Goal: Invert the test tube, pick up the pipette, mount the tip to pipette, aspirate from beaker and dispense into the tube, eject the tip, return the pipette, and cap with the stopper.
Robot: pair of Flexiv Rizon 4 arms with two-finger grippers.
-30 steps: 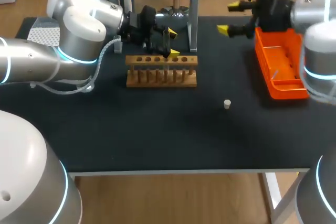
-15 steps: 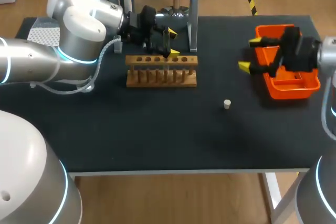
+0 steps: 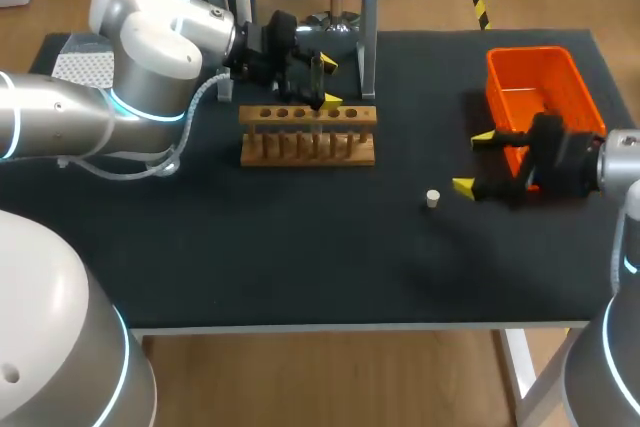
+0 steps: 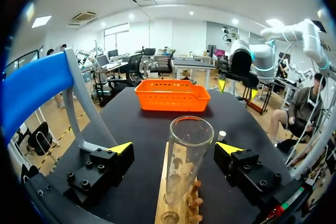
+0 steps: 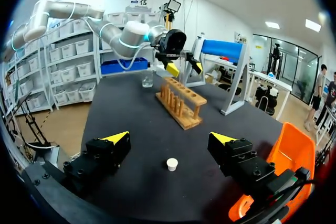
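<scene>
Since capping looks like the step left, right gripper (image 3: 472,161) hangs over the black table (image 3: 300,267) beside the orange basket (image 3: 527,51), jaws wide apart. Wooden rack (image 3: 308,134) holds the test tube (image 4: 186,161) mouth-up in one hole, no liquid visible to me; left gripper (image 4: 174,147) straddles it released, not touching glass, probably guarding it. White stopper (image 3: 433,198) lies loose just ahead of the right gripper.

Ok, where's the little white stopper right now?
In the head view the stopper lies on the black table, right of the middle, beside the open right gripper and nearer the front edge than the wooden rack.
</scene>
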